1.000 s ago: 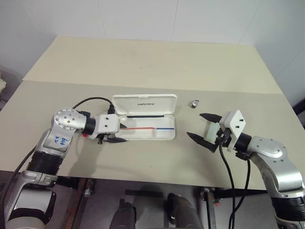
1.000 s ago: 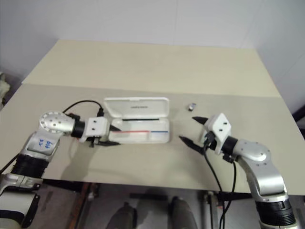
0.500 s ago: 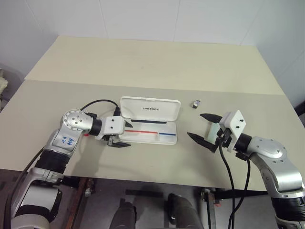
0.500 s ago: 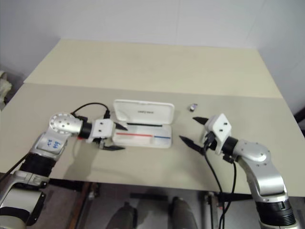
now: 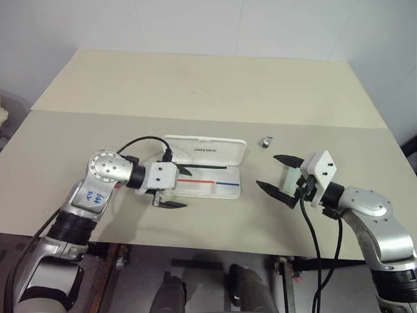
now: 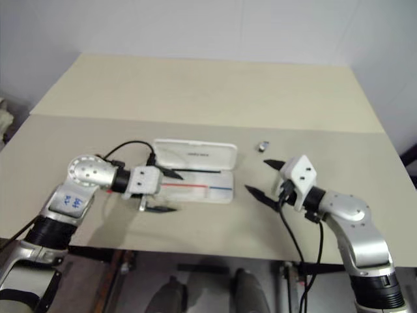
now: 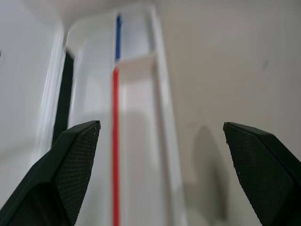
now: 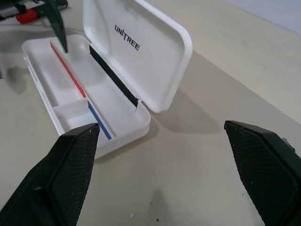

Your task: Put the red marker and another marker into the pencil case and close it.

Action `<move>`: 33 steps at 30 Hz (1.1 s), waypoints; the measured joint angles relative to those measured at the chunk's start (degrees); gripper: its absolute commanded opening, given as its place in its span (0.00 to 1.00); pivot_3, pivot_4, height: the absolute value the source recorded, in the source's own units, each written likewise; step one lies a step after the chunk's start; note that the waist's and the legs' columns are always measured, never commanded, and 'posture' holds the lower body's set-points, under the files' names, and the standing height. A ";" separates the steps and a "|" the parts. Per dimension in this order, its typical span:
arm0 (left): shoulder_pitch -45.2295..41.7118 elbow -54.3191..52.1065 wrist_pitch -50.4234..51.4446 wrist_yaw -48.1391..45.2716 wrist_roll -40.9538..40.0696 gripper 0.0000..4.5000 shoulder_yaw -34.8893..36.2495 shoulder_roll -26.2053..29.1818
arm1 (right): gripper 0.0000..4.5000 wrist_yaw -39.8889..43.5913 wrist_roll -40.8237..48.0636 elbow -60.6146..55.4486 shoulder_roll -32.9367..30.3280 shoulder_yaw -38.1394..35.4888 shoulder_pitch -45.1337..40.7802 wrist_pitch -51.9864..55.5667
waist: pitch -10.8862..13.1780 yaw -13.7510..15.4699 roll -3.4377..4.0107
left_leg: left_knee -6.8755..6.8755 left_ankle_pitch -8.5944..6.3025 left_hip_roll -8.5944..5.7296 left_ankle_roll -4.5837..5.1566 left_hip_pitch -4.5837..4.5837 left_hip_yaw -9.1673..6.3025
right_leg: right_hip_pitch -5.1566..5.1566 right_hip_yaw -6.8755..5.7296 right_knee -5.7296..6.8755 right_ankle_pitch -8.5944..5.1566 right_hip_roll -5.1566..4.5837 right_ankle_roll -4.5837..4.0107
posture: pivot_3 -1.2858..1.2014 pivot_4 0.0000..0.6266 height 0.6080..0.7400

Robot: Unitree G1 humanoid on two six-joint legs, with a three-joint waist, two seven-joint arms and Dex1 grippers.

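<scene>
Left eye view: table point(image 5: 208, 85), near edge to far.
Left gripper point(image 5: 178, 188): jaws wide, nothing held, at case's left end.
Right gripper point(image 5: 276, 176): jaws wide, empty, right of case, apart from it.
Case point(image 5: 215, 189): open on table between grippers, lid point(image 5: 207, 149) raised behind tray, red-and-blue line inside.
Red marker point(image 8: 28, 15): red tip on table beyond case's left end.
Small metal bit point(image 5: 266, 141): farther, right of lid.

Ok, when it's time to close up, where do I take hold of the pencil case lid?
Take the lid at the middle of its free long rim, coming from the far side of the pencil case. It stands open, leaning back from the hinge on the tray's far edge, so that rim likely gives the most leverage.
</scene>
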 measured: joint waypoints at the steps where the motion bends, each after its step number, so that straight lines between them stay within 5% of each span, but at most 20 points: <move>1: 0.80 -2.24 1.65 0.55 -0.92 0.99 0.55 0.00 | 1.00 0.27 0.50 -0.17 -0.04 -0.18 0.34 -0.03 | 0.00 0.03 0.00 | 0.00 0.00 0.00 0.00 -0.01 0.00 | 0.00 0.00 -0.02 0.00 0.00 0.00 | 0.52 0.24 1.00; 15: 5.37 -28.37 33.54 21.89 -5.96 0.99 15.83 1.24 | 1.00 7.88 11.80 -7.92 -1.02 -0.24 -2.21 0.10 | 0.01 -0.10 -0.02 | 0.08 0.00 0.00 0.01 0.14 0.08 | 0.03 0.15 -0.01 0.02 0.04 0.01 | 0.52 0.24 1.00; 27: 13.90 -31.00 49.83 42.51 1.21 0.99 30.52 2.97 | 1.00 16.80 14.37 -3.20 -1.32 0.20 -6.02 -2.09 | 0.03 -0.04 -0.05 | 0.04 -0.01 0.00 0.00 0.13 0.12 | 0.02 0.16 -0.15 0.04 0.04 0.03 | 0.52 0.24 1.00; 33: 18.86 -31.25 51.27 51.46 3.70 0.99 32.04 -4.80 | 1.00 19.17 14.04 0.86 -1.02 0.58 -9.14 -2.96 | 0.02 0.17 -0.08 | 0.06 -0.01 0.00 -0.01 0.11 0.13 | 0.01 0.16 -0.14 0.06 0.03 0.02 | 0.52 0.24 1.00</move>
